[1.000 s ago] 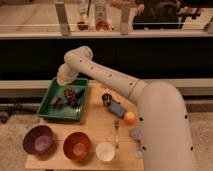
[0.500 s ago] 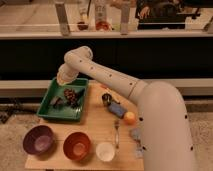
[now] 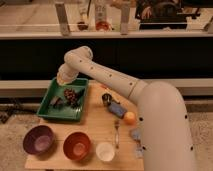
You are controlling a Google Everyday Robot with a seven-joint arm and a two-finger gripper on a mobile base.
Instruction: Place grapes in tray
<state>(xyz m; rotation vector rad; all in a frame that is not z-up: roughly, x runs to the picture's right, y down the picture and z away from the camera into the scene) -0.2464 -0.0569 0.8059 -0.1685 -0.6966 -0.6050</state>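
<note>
Dark purple grapes (image 3: pixel 70 94) lie inside the green tray (image 3: pixel 50 113), toward its back right, beside a flatter dark lump (image 3: pixel 56 102) to their left. The tray sits at the back left of a wooden table (image 3: pixel 97 127). High above the tray, the gripper (image 3: pixel 66 86) hangs at the end of a white arm (image 3: pixel 115 82) reaching in from the right. In front stand a purple bowl (image 3: pixel 38 139), an orange bowl (image 3: pixel 77 146) and a white cup (image 3: pixel 105 151). An orange ball (image 3: pixel 130 118) rests right of centre.
</note>
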